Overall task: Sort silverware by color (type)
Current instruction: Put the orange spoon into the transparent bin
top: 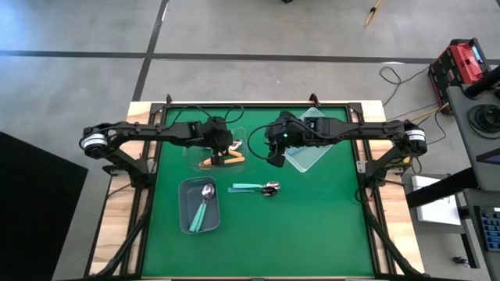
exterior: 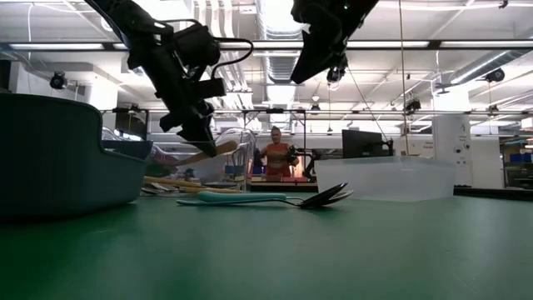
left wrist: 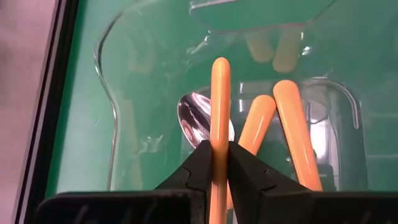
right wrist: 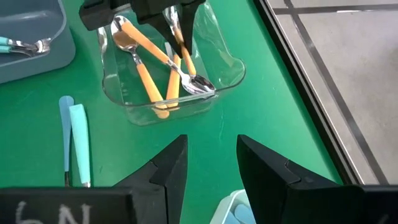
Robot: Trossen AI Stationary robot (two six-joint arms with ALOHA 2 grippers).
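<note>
My left gripper hangs over a clear bin at the table's far left and is shut on an orange-handled spoon. More orange spoons lie in that bin. A teal spoon and a blue spoon lie side by side on the green mat at mid-table. Further teal spoons lie in a grey bin near the left. My right gripper is open and hovers above the mat right of the clear bin, touching nothing. My left gripper pinches the orange spoon's handle between its two fingers, coming from above and pointing down, across the handle. The handle's free end sticks out beyond the fingers. The spoon is tilted within the clear bin; its bowl end is hidden.
A second clear bin holding something pale blue sits at the far right, under my right arm. Open green mat spreads toward the near edge. A black frame borders the mat. A person stands in the room beyond the table.
</note>
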